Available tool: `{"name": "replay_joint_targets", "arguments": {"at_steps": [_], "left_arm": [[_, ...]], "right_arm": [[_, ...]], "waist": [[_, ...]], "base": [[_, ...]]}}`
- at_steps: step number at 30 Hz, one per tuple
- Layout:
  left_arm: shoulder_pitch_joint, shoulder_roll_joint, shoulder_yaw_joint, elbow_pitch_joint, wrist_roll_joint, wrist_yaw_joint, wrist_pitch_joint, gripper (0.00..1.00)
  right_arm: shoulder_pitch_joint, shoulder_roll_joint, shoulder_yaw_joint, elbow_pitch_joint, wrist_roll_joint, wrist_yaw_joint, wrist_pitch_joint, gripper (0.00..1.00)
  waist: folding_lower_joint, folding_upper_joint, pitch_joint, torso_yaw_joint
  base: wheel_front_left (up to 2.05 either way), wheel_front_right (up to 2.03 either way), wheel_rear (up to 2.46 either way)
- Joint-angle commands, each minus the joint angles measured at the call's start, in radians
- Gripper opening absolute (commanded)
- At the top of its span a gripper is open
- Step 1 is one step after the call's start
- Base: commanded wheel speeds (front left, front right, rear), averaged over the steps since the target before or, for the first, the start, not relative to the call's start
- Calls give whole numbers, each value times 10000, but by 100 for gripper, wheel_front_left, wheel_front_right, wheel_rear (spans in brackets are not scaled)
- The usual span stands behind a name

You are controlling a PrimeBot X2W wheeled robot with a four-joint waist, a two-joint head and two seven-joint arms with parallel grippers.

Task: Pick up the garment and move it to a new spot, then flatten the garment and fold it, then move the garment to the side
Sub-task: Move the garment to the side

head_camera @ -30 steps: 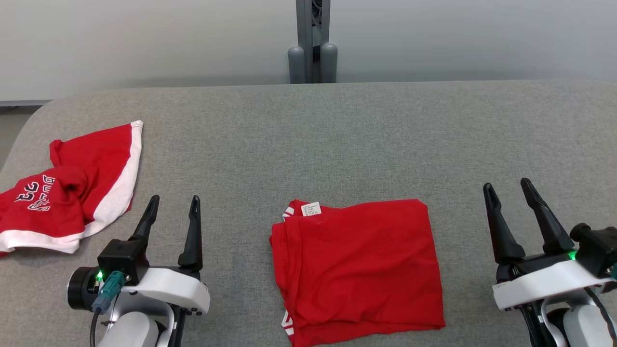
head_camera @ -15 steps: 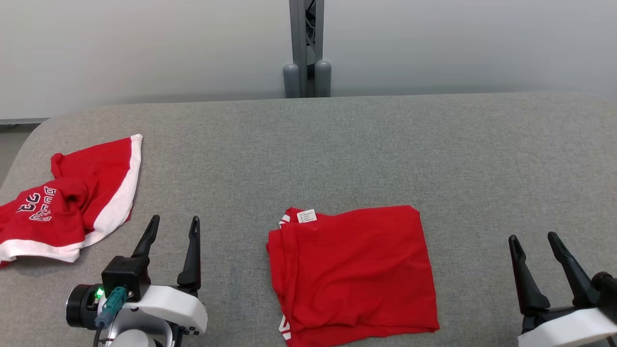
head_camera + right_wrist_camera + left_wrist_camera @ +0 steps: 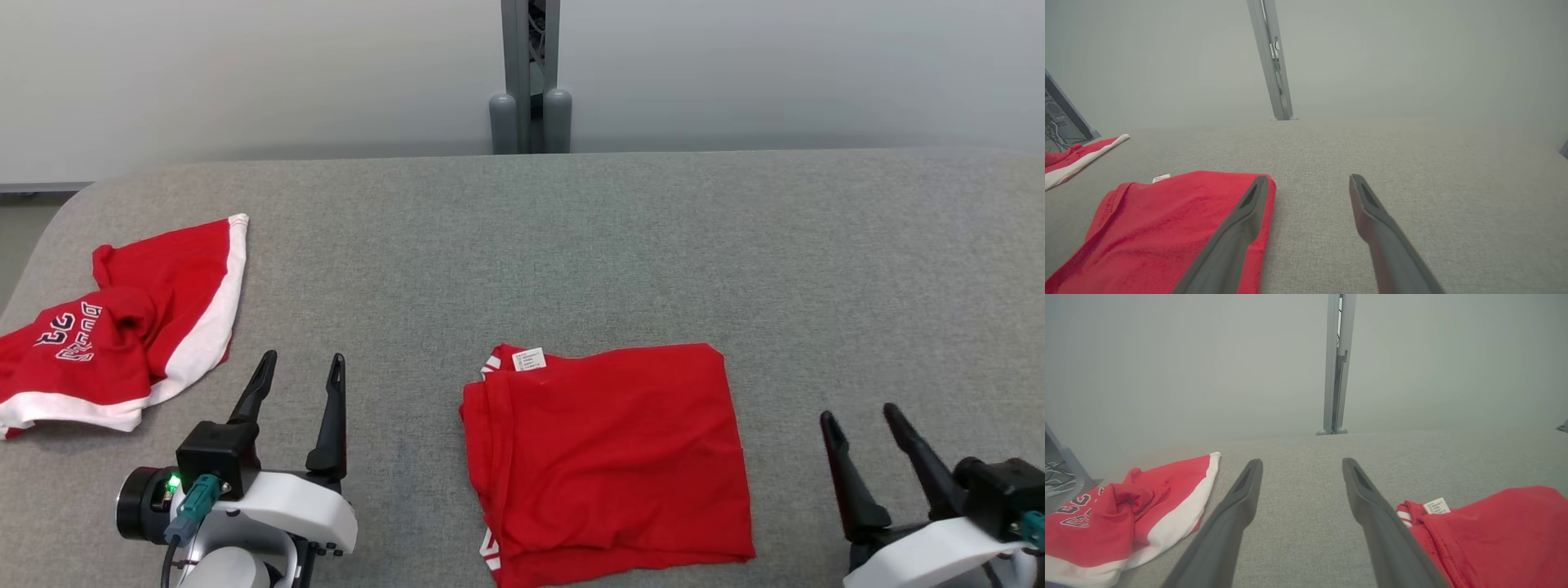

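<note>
The folded red garment (image 3: 608, 461) lay on the grey table (image 3: 571, 245), near its front, between the left gripper (image 3: 303, 357) and right gripper (image 3: 858, 412) — both wide open, holding nothing — and, looking light and limp, it seemed best pinched through all layers at opposite edges.

Even, soft, bright light; faint shadows; wrist views hazy, edges stretched.

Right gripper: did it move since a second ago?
Yes. The right gripper pulled back toward the robot. Before, its tips reached just past the far edge of the folded red shirt; now they stop short of that edge.
</note>
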Motion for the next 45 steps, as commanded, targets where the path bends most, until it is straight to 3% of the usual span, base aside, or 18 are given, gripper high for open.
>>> {"name": "replay_joint_targets", "arguments": {"at_steps": [1, 9, 17, 18, 19, 20, 24, 26, 31, 45], "left_arm": [[-143, 5, 2, -21, 0, -1, -49, 100], [-492, -167, -146, 60, 89, -147, -121, 100], [-674, -293, -146, 127, 109, -156, -213, 100], [-680, -303, -141, 138, 116, -157, -225, 100], [-701, -311, -143, 148, 125, -162, -233, 100], [-743, -322, -150, 157, 131, -180, -244, 100], [-918, -296, -162, 124, 199, -239, -260, 100], [-1004, -226, -188, 95, 279, -232, -270, 100], [-1218, -146, -354, -278, 480, -238, -175, 100], [-1671, 372, -960, -1785, 1091, -261, 805, 100]], "right_arm": [[-162, -96, 221, 272, 81, 0, 94, 100], [-1058, -19, 1386, 2317, 631, 0, -175, 100], [-1790, 117, 1882, 4075, 678, -2, 647, 100], [-1856, 158, 1906, 4169, 696, -2, 693, 44], [-1927, 197, 1879, 4259, 715, -2, 716, 18], [-1982, 217, 1876, 4332, 680, 0, 751, 0], [-2228, 174, 1802, 4229, 257, -3, 311, 0], [-2390, -81, 1397, 4103, -736, -31, -64, 0], [-2370, 328, 462, 3854, -2158, -18, -514, 0], [-2339, 589, -1122, 3802, -2497, -9, -1130, 0]], "waist": [[0, 0, 141, 149], [0, 0, 748, 782], [0, 0, 1240, 962], [0, 0, 1289, 945], [0, 0, 1333, 919], [0, 0, 1365, 891], [0, 0, 1491, 675], [0, 0, 1550, 481], [0, 0, 1648, -221], [0, 0, 2036, -2943]], "base": [[0, 0, 0], [0, 0, 0], [0, 0, 0], [0, 0, 0], [0, 0, 0], [0, 0, 0], [0, 0, 0], [0, 0, 0], [0, 0, 0], [0, 0, 0]]}}
